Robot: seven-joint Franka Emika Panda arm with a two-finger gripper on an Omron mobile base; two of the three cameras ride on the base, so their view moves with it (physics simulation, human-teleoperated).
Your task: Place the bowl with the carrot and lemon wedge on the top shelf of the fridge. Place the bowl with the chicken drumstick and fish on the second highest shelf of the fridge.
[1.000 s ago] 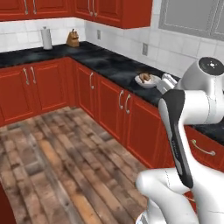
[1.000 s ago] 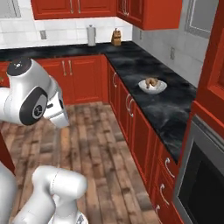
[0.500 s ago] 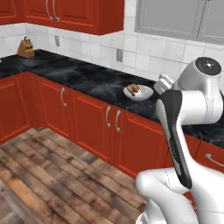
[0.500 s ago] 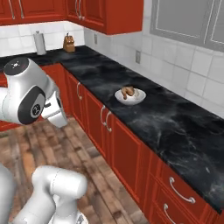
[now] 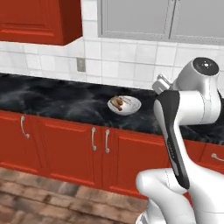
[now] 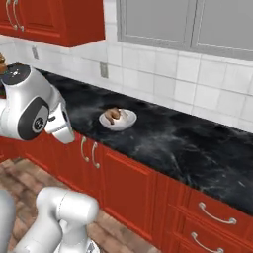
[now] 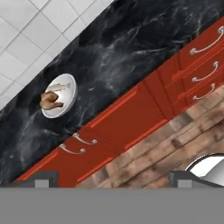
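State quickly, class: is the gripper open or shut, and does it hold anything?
Gripper: open, holding nothing; the white bowl sits apart on the counter.

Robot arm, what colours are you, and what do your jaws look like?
The arm is glossy white with rounded, chunky segments, a dark grey strip along one link and dark round caps at the joints. The gripper ends in two small, dark, blocky finger tips. No cables can be made out, but small markings can, on the dark caps and strip.
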